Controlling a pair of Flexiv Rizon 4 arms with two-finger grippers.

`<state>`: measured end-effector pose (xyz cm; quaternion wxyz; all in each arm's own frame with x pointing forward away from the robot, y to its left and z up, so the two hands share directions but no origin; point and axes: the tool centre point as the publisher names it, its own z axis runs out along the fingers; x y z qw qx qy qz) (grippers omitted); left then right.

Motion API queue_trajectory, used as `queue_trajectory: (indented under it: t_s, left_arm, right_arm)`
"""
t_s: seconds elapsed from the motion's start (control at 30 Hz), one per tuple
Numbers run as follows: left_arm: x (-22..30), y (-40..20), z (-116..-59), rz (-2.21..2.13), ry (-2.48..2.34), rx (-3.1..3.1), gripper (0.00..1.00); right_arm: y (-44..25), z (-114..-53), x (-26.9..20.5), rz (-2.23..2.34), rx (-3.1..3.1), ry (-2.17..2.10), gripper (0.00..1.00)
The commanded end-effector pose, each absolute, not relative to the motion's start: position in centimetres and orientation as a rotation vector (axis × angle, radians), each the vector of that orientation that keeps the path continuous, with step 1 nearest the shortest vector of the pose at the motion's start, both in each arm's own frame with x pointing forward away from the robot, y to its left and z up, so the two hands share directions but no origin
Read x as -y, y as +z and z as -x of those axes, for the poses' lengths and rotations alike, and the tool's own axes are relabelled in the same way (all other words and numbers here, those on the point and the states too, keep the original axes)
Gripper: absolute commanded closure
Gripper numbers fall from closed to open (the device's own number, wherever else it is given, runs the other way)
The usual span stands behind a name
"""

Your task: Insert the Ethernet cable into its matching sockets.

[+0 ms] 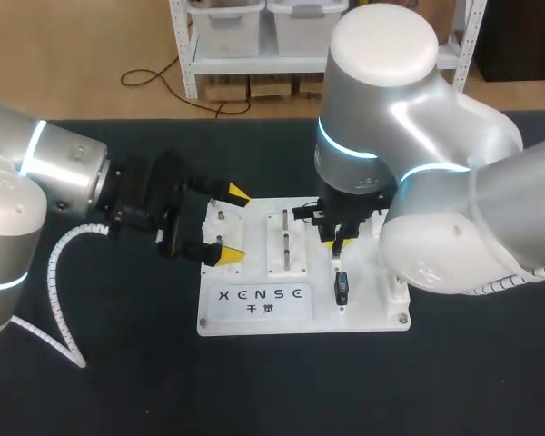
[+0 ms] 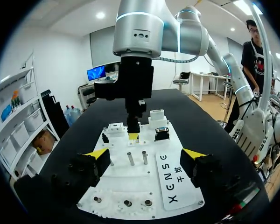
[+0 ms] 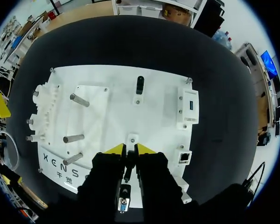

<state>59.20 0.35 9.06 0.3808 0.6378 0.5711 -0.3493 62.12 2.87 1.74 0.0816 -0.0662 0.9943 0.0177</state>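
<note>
Black table (image 1: 118, 381), white board (image 1: 254, 313), l. hand (image 1: 232, 224) released at its edge, r. hand (image 3: 129, 149) clenched on dark cable (image 3: 129, 161)

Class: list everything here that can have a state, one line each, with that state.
Left gripper: open, at the board's left edge.
Right gripper: shut on a thin black piece, over the board.
Ethernet socket: empty.
USB socket: empty.

Silver arms (image 1: 409, 118), black yellow-tipped hands (image 1: 232, 224)
</note>
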Motion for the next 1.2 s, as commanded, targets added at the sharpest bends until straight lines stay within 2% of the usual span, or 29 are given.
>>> queue_trajectory:
  t_s: [0.03, 0.47, 0.97, 1.2]
  left_arm:
    - [-0.4, 8.9, -59.1, -1.624, -0.89, -1.454, 0.0]
    - [-0.4, 8.9, -59.1, -1.624, -0.89, -1.454, 0.0]
    - [-0.4, 8.9, -59.1, -1.624, -0.89, -1.454, 0.0]
    - [-0.4, 8.9, -59.1, -1.624, -0.89, -1.454, 0.0]
  right_arm:
    - [1.8, -62.1, -2.8, 0.197, -2.974, 0.053, 1.0]
    - [4.6, -61.6, -2.0, 0.19, -2.991, 0.091, 1.0]
    - [4.8, -62.2, 3.4, 0.073, -3.016, 0.037, 1.0]
    - [4.1, -62.1, 4.2, 0.059, -3.034, 0.017, 1.0]
